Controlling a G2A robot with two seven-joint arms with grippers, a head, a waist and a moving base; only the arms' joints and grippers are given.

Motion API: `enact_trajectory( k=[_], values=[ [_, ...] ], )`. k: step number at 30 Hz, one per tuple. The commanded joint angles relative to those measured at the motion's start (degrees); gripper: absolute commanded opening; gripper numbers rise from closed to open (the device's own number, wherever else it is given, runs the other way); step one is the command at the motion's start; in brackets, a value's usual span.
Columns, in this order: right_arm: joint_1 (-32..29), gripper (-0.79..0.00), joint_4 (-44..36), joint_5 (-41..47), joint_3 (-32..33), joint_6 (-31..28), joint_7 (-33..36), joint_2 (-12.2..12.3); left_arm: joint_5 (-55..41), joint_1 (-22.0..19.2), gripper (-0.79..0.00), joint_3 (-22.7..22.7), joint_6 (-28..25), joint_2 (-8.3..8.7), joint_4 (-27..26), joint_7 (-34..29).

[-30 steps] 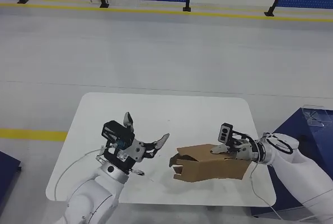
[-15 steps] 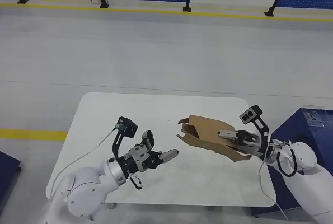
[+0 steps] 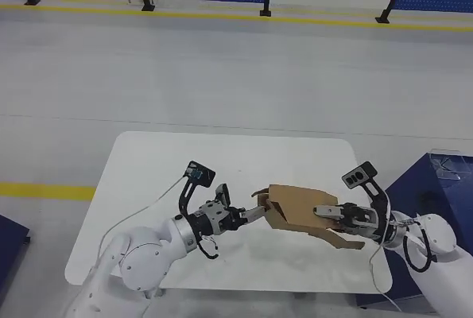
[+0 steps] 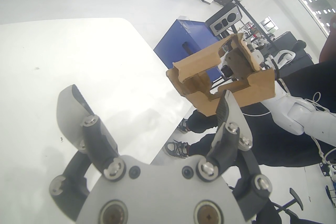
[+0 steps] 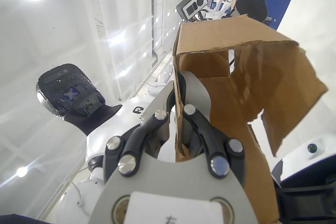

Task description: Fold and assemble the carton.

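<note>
Two grippers flank one brown corrugated-cardboard carton [image 3: 300, 208] [image 4: 223, 78] [image 5: 236, 64], which hangs half-formed and tilted above the white round-cornered table [image 3: 220, 159] [image 4: 65, 51], toward 4 o'clock from the table's centre in the top view. The right gripper [image 3: 331, 213] [image 5: 177, 83] sits at the carton's 3 o'clock end, its jaws pinched onto the edge of one cardboard wall, one finger inside the box and one outside. The carton's other end, at 9 o'clock, is open, with loose, ragged flaps jutting out. The left gripper [image 3: 248, 215] [image 4: 148, 93] stands at that end with its jaws spread wide and nothing between them. One of its fingertips lies against the carton's lower edge in the left wrist view; whether it actually touches cannot be told.
</note>
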Motion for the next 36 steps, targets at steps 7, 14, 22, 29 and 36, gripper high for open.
enact_trajectory(
  k=[7, 14, 22, 29, 36],
  values=[
    [-1.36, -0.785, -1.37, -0.50, 1.51, 0.52, 1.06, -0.49, 0.44, -1.88, 0.000, 2.99, 1.75, -0.44, 1.37, -1.36],
    [-1.63, -0.785, -1.55, -0.36, 2.00, 1.29, 1.82, -1.07, 0.61, -3.29, 0.000, 4.76, 2.13, -0.80, 2.27, -1.40],
    [-0.85, -0.785, 0.05, 1.00, 2.86, 2.74, 1.67, -1.78, 0.65, -3.71, 0.000, 4.19, 2.47, -0.86, 2.41, -0.65],
    [-0.56, -0.785, 1.07, 4.98, 2.48, 6.66, 2.28, -2.07, 0.34, -0.39, 0.000, -0.46, -0.42, -0.23, -1.00, 4.14],
    [-0.36, -0.785, 1.41, 6.00, 3.94, 4.95, -1.50, -2.65, -4.48, 3.76, 0.000, -7.46, -3.07, 0.83, -3.38, 2.35]
  ],
)
